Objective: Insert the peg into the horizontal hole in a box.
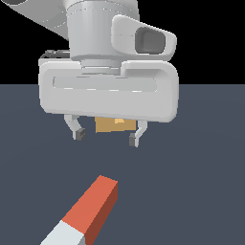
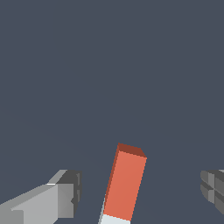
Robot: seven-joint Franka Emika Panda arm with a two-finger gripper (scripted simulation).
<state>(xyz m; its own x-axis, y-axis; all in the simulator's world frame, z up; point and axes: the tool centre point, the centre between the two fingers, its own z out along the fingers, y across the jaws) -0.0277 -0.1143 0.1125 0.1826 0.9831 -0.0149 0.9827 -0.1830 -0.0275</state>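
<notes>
The gripper (image 1: 106, 135) hangs above the floor (image 1: 201, 162) with its fingers (image 1: 78, 129) spread wide and nothing between them. The peg (image 1: 86, 210) lies flat on the floor, well apart from the box (image 1: 114, 125), its red-orange end pointing toward the box and its pale end away. The box sits behind the gripper, mostly hidden by the white hand, so its hole cannot be made out.

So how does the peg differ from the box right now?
The peg is a long bar, red-orange with a pale end; the box is a tan block. The peg lies only partly in view on the floor, while the box is mostly hidden behind the open gripper. The gripper holds neither.
</notes>
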